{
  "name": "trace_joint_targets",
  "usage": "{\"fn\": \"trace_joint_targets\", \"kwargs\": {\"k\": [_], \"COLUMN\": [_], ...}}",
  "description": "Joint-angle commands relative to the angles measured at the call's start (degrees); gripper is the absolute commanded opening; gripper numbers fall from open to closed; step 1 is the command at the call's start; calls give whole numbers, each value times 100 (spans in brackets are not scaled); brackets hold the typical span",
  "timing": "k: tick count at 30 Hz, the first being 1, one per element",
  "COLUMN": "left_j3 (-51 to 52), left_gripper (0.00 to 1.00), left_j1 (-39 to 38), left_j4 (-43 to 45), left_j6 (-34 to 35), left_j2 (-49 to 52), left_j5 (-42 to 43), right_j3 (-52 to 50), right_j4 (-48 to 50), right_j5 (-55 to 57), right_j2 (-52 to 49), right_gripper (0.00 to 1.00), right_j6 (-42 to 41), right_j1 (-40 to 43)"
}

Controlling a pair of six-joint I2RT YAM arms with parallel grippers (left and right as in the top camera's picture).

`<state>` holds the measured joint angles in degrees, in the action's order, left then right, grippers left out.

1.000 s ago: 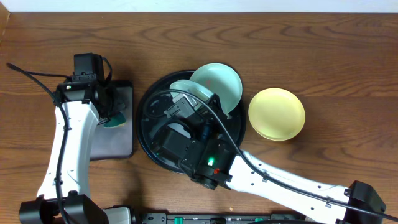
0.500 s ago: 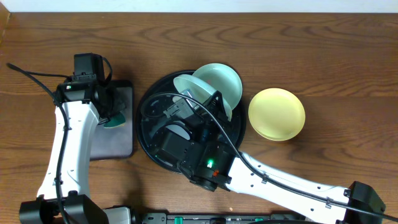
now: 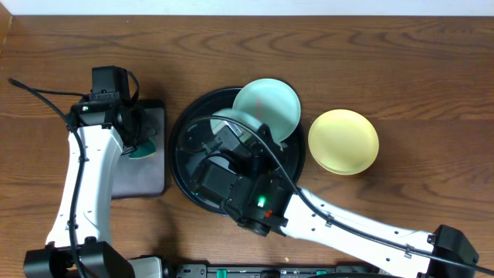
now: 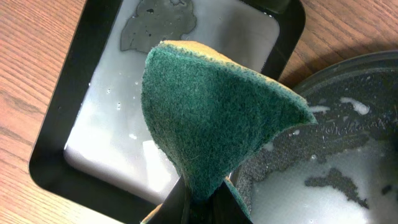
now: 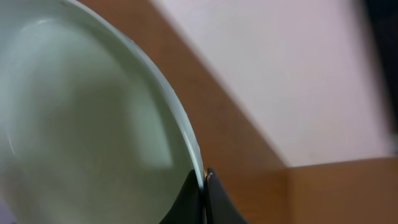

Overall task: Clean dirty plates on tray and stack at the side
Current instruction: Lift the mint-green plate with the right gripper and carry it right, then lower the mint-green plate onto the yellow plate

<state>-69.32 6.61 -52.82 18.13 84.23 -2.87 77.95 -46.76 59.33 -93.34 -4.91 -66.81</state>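
- Plates: one mint-blue plate (image 3: 266,106) sits tilted over the far-right rim of the round black tray (image 3: 176,174), about midway along the worktop and toward its far edge.
- The right gripper (image 5: 202,186) has its fingertips pinched together on a second mint-blue plate's thin rim, with the arm lying across the tray from the near-right corner.
- A pale sliver just left of and below the first plate is the held mint-blue plate above the tray, but most of it is hidden.
- The yellow plate (image 3: 343,141) lies flat on the wood just right of the tray, apart from both grippers.
- The left gripper (image 4: 198,200) is clamped on the lower edge of a teal sponge (image 4: 211,118), holding it above the black rectangular tray (image 4: 59,130) near the worktop's left edge.
- Only the left wrist view shows a whitish, wet film in the rectangular tray and foamy patches on the round tray's floor beside it.
- Only the right wrist view shows the pinch on the plate's edge; from overhead the arm covers it.
- The worktop (image 3: 401,69) is dark brown wood grain, with a pale wall strip along its far edge.
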Motion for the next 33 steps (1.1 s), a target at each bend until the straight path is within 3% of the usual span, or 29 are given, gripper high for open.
{"fn": "trace_joint_targets", "kwargs": {"k": [1, 9, 19, 25, 33], "left_j3": [-125, -125, -109, -109, -109], "left_gripper": [8, 7, 7, 7, 7], "left_j1": [24, 24, 24, 24, 24], "left_j4": [-28, -26, -28, -28, -28], "left_j6": [-57, -57, -57, -55, -57], "left_j2": [7, 7, 7, 7, 7], "left_j5": [7, 7, 7, 7, 7], "right_j3": [101, 103, 103, 103, -245], "right_j4": [-151, -17, -85, -686, -1215], "right_j5": [-2225, -4874, -7611, -7479, -5991], "right_j2": [151, 243, 852, 977, 903], "right_gripper": [1, 1, 1, 1, 1], "right_j6": [-765, -925, -920, -789, -791], "right_j1": [264, 1220, 3482, 4868, 6249]}}
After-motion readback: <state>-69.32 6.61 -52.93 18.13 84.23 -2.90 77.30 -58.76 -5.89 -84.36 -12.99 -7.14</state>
